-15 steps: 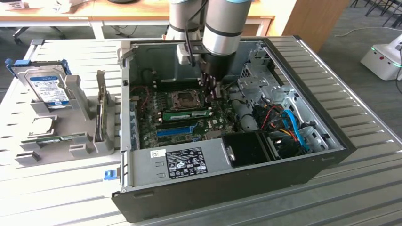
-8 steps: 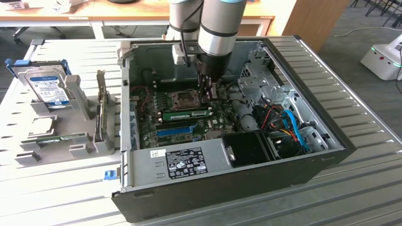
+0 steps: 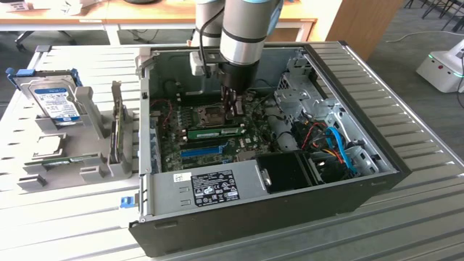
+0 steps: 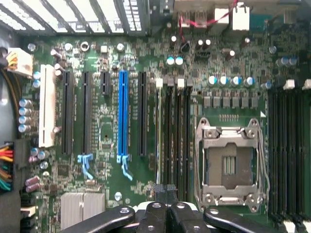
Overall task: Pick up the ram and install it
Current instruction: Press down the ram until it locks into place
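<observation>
The open computer case (image 3: 290, 179) lies on its side on a slatted grey counter (image 3: 406, 228), with wooden desks and a dark carpeted floor behind it. Inside, the green motherboard (image 4: 107, 131) carries a row of black expansion slots and one long blue slot (image 4: 123, 114), a metal processor socket (image 4: 229, 165), and banks of black memory slots (image 4: 175, 136). The arm reaches straight down into the case from above.

The hand (image 3: 233, 109) hangs low over the board, just beside the processor socket. Its fingers (image 4: 167, 191) are pressed fully together in the wrist view, the dark tips meeting right over the memory slots, and nothing shows between them.

In the exterior view the ram (image 3: 215, 132) lies as a long green stick on the board, just below the hand and toward the case's front edge, parallel to the blue slot. Whether the fingertips touch it cannot be told.

On the exterior view's left, outside the case, a grey holder (image 3: 80, 163) stands on the counter with a silver hard drive (image 3: 54, 100) bearing a blue label upright in it.
</observation>
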### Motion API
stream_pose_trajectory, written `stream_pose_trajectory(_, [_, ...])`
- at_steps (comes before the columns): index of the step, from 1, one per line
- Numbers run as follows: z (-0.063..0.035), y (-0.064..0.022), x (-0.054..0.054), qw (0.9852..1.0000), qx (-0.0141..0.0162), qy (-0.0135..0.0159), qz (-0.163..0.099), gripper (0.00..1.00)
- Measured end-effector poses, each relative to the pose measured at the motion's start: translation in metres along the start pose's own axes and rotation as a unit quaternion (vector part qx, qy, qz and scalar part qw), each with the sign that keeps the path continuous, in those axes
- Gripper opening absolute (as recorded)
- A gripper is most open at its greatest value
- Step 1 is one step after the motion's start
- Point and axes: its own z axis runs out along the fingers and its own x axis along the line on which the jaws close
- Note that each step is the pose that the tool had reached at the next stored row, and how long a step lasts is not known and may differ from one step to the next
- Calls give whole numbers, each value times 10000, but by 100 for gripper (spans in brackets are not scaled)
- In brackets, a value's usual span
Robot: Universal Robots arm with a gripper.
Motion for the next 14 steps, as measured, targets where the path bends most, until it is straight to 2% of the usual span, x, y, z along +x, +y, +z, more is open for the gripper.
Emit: stream_pose_trajectory(14, [13,275,4,10000,0,0,0,10])
